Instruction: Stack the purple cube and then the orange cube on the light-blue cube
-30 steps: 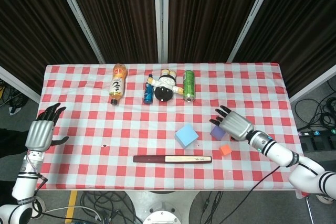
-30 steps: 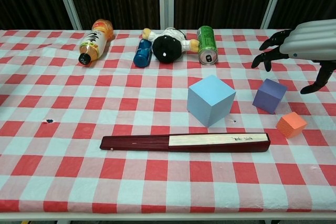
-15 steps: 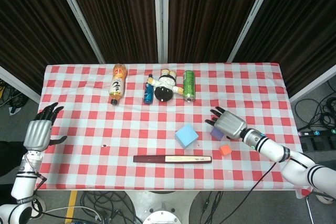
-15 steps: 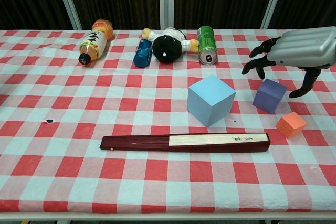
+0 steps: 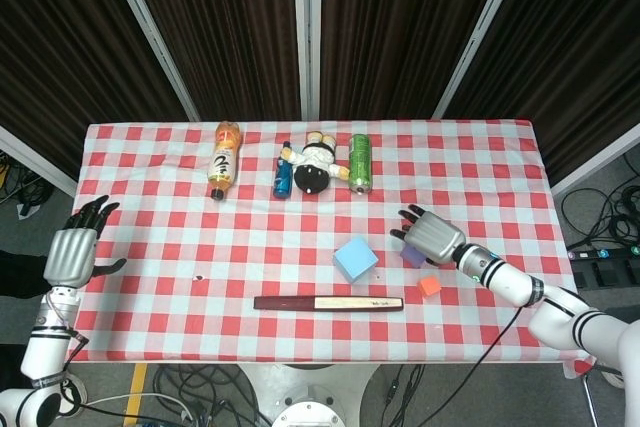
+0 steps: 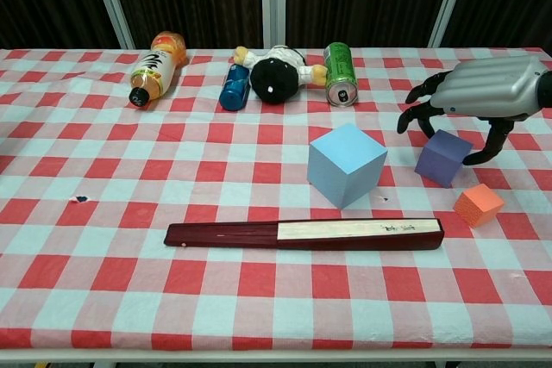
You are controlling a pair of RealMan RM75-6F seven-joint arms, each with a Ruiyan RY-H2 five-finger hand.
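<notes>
The light-blue cube (image 6: pixel 346 164) (image 5: pixel 355 259) stands mid-table. To its right sits the purple cube (image 6: pixel 442 158) (image 5: pixel 413 255), and the small orange cube (image 6: pixel 478 204) (image 5: pixel 429 286) lies nearer the front edge. My right hand (image 6: pixel 474 92) (image 5: pixel 431 236) hovers just over the purple cube, fingers (image 6: pixel 417 115) spread and curled down around it, holding nothing. In the head view the hand covers only part of that cube. My left hand (image 5: pixel 73 252) hangs open off the table's left side, seen only in the head view.
A closed dark-red folding fan (image 6: pixel 304 234) lies in front of the light-blue cube. Along the back lie an orange drink bottle (image 6: pixel 155 67), a blue can (image 6: pixel 234 86), a black-and-white plush toy (image 6: pixel 276 74) and a green can (image 6: pixel 339 74).
My right hand has moved left and down, closing in over the purple cube. The left hand drifted slightly. The cubes have not moved.
</notes>
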